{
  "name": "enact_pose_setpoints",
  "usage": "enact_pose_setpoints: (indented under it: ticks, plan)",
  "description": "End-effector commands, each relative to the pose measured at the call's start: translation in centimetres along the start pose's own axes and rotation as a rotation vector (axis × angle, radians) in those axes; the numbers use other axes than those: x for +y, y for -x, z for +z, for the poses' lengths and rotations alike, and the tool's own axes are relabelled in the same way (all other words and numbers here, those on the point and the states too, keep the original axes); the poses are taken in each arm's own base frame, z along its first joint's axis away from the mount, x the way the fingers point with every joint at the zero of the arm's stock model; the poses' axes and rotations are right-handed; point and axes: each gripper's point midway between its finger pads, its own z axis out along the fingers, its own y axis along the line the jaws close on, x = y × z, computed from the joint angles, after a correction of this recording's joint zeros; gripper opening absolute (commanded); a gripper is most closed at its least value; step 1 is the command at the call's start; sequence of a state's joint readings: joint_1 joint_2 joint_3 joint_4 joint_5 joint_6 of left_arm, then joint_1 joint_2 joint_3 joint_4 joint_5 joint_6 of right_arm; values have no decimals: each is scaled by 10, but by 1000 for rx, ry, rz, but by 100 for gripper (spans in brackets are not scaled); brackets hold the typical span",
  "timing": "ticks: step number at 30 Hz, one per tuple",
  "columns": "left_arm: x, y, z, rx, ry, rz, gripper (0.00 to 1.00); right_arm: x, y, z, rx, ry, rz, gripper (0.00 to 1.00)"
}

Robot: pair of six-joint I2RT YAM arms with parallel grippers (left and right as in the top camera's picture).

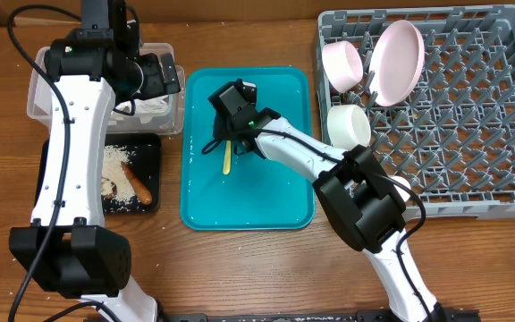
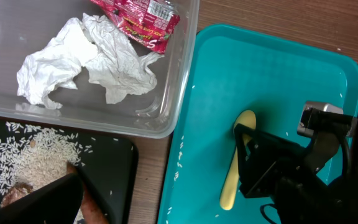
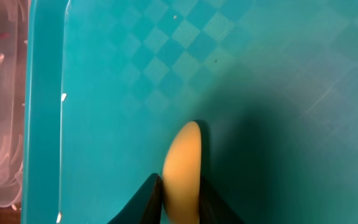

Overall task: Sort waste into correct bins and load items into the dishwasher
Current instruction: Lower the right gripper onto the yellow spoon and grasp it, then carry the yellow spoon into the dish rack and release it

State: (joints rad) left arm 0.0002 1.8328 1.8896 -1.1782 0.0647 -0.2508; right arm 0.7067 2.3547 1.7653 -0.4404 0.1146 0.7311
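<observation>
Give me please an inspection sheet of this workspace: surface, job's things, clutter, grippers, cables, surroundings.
Surface: wooden table, with a teal tray in the middle.
Job's things: napkin and red wrapper in the clear tub; rice and brown chunk on the black tray; yellow spoon lying on the teal tray; plate, bowl and cup in the dish rack.
Clutter: a few white specks on the teal tray.
Grippers: right gripper has its fingers against both sides of the spoon; left gripper is over the tub, open.
Cables: black cables run along both arms.
Surroundings: nothing seen.
</observation>
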Motion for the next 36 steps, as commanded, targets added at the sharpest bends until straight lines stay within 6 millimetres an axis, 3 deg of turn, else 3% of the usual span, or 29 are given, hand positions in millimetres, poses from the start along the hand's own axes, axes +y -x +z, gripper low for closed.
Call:
enact_pose_setpoints:
  ticks: [1, 7, 12, 17, 22, 23, 25, 27, 30, 32, 36]
  plan:
    - [-1, 5, -9, -26, -11, 26, 100, -16, -27, 19, 83, -38, -5, 17]
    - [-1, 5, -9, -26, -11, 26, 100, -26, -43, 13, 201, -51, 10, 6]
    - [-1, 5, -9, -26, -11, 26, 100, -30, -17, -16, 268, -59, 10, 4]
    - [-1, 5, -9, -26, -11, 26, 100, -22, 34, -82, 269, -51, -28, 4]
    - [-1, 5, -9, -26, -11, 26, 100, -25, 84, -171, 195, -59, -11, 4]
    - [-1, 5, -9, -26, -11, 26, 100, -36, 98, -201, 160, -77, 20, 4]
    - [-1, 5, -9, -26, -11, 26, 100, -56, 113, -231, 115, -117, 81, 4]
    - [-1, 5, -9, -26, -11, 26, 100, -89, 126, -260, 58, -203, 200, 4]
    - [-1, 5, -9, -26, -11, 26, 100, -172, 137, -306, -68, -469, 510, 4]
    - [-1, 5, -9, -26, -11, 26, 100, -219, 144, -320, -112, -575, 626, 4]
    - [-1, 5, -9, -26, -11, 26, 100, -273, 142, -322, -127, -692, 779, 4]
